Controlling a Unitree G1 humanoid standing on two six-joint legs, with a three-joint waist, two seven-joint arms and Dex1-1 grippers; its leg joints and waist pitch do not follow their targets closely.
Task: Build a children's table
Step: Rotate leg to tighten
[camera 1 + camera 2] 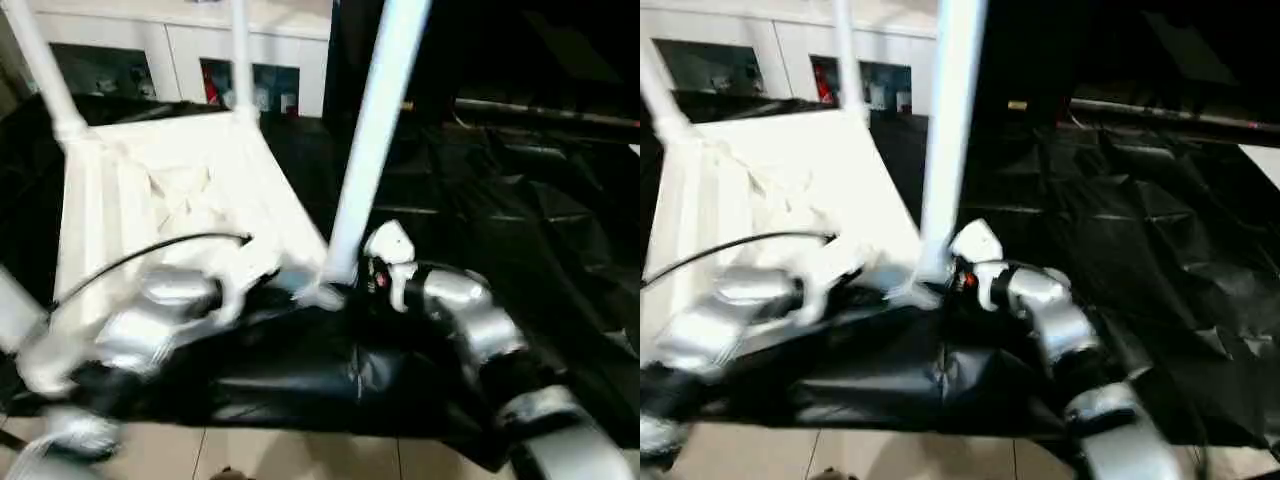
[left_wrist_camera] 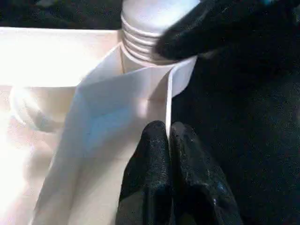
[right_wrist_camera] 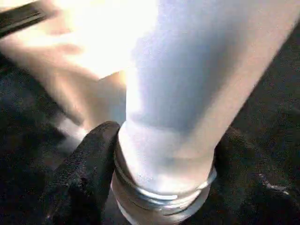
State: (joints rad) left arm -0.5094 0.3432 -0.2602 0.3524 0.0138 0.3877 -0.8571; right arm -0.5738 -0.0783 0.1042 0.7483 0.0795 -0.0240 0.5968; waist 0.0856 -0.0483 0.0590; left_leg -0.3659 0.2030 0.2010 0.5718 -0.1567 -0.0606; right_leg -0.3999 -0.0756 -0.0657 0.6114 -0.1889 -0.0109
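The table top point(image 1: 180, 190) lies upside down in front of me on a black sheet point(image 1: 520, 220), its ribbed underside facing up. Three legs stand up from it: one at the far left corner point(image 1: 40, 65), one at the far right corner point(image 1: 241, 55), and the near leg point(image 1: 375, 135) rising from the near right corner, just ahead of my right arm. My right claw point(image 3: 161, 168) is clenched around the base of that near leg, one black finger point(image 3: 86, 173) on each side of it, right at the ridged threads where the leg enters the corner socket point(image 2: 150, 61). My left claw point(image 2: 168, 131) is pinched on the thin side wall of the table top close to the same corner, its two fingers point(image 2: 150, 173) pressed together with the white edge caught between their tips. In my left wrist view the right claw's finger point(image 2: 206, 26) lies against the threaded end of the leg. Beyond the table top stands a white cabinet point(image 1: 190, 45) with glass-fronted shelves, and pale floor tiles point(image 1: 300, 455) run along the sheet's near edge.
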